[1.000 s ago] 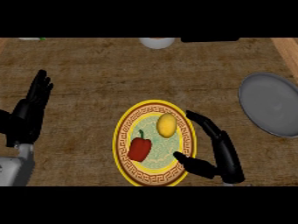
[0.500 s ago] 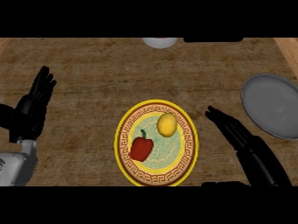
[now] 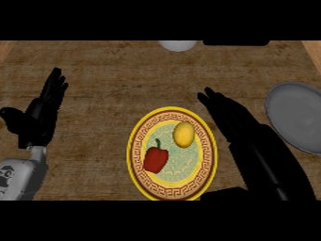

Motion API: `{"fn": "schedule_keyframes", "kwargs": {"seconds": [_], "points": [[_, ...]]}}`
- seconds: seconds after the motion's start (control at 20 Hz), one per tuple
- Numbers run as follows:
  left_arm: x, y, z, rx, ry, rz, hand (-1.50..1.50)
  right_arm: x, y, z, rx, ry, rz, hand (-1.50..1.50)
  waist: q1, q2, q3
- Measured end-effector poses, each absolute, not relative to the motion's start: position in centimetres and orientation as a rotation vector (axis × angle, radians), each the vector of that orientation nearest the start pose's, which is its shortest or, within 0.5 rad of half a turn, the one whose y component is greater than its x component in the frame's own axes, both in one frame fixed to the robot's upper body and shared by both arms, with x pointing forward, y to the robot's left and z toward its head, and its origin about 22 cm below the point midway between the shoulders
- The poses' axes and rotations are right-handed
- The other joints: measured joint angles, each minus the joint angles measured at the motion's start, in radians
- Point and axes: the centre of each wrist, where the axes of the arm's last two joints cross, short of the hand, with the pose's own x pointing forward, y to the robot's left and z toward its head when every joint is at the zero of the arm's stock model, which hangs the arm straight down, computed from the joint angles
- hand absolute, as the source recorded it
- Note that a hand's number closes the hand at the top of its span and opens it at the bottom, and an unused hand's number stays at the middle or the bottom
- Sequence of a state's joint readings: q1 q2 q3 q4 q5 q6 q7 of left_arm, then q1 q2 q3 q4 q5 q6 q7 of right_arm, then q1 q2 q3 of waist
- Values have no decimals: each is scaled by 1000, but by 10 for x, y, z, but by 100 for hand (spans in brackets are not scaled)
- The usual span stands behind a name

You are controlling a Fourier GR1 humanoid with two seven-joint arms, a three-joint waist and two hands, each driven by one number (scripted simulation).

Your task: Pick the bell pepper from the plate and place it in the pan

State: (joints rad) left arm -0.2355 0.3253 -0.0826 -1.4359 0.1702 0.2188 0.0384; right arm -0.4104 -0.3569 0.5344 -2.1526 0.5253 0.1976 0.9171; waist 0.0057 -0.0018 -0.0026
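A red bell pepper [image 3: 156, 158] with a green stem lies on the left half of a yellow-rimmed plate [image 3: 136, 160] at the counter's middle front. A yellow lemon [image 3: 183, 134] sits beside it on the same plate. The grey pan [image 3: 306, 117] rests at the right edge. My right hand [image 3: 241, 127] stretches flat with straight fingers just right of the plate, holding nothing. My left hand [image 3: 36, 117] stands open at the left, fingers up.
A white round object [image 3: 177, 45] and a dark object [image 3: 236, 43] show at the counter's far edge. Wooden borders run along the left and right sides.
My right hand has uncurled and moved from beside the lemon up and to the right, fingers now straight. The view has shifted slightly. Pepper and lemon stay on the plate.
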Motion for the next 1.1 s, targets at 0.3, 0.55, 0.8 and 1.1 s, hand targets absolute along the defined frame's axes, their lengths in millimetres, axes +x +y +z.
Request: {"fn": "schedule_keyframes", "kwargs": {"seconds": [0.3,0.55,0.8,1.1], "points": [[304,270,53,203,-1620,-53,0,212,-89,196,-485,-1557,1024,-150,0,1,1],[297,274,52,205,-1616,-55,0,214,-69,188,-430,-1533,1053,-150,-1,1,2],[295,275,55,204,-1620,-49,0,212,-51,177,-440,-1469,1073,-150,-2,0,2],[293,277,47,206,-1618,-41,0,221,-46,160,-512,-1400,1058,-150,-4,1,2]]}}
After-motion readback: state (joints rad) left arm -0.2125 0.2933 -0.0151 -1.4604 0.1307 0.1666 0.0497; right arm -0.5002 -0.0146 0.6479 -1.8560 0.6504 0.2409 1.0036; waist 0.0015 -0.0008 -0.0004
